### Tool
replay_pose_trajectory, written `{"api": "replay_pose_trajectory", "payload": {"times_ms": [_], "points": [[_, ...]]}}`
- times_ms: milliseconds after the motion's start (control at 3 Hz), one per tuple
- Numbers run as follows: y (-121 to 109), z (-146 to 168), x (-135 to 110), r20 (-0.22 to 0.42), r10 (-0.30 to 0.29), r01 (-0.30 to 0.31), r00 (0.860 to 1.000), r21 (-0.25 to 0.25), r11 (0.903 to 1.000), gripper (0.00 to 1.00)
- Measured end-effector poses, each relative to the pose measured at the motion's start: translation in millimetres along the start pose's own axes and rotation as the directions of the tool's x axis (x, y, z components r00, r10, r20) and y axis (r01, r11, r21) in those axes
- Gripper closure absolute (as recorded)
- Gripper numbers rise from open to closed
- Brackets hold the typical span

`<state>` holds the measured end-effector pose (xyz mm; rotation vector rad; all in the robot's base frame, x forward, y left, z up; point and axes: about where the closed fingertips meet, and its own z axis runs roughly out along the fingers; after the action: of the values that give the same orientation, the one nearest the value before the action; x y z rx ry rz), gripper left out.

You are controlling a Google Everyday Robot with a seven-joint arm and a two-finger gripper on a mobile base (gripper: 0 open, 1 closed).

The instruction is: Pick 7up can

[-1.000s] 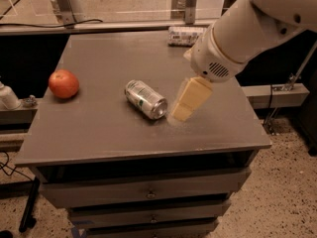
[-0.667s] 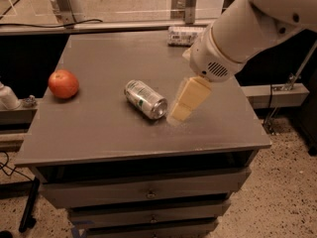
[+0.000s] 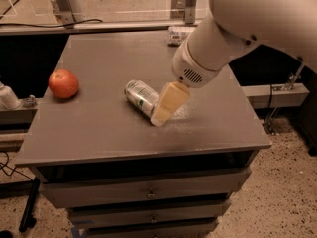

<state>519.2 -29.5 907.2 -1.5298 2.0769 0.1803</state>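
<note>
Silver 7up can (image 3: pixel 140 96) lies sideways on the table (image 3: pixel 99 128), not yet lifted, right at the tip of the gripper (image 3: pixel 167 105); whether it is gripped cannot be told.

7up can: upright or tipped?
Tipped. The 7up can lies on its side on the table; the gripper is at its nearer end.

There is one small silver aluminium 7up can (image 3: pixel 140 96) with green and white markings, one round red apple (image 3: pixel 63 83), one pale wrapped item (image 3: pixel 179 34) at the far edge, one grey drawer table (image 3: pixel 99 133), and one cream-coloured gripper (image 3: pixel 163 110), right beside the can.
</note>
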Motion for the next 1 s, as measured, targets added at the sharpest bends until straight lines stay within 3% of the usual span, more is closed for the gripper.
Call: {"api": "replay_pose_trajectory", "payload": {"times_ms": [667,1000], "points": [[-9.5,76.2,-18.1,-0.034,0.123,-0.123,0.992,-0.004,0.9924,0.00],[-16.6,95.4,-19.7,-0.041,0.174,-0.173,0.984,0.013,0.9848,0.18]]}}
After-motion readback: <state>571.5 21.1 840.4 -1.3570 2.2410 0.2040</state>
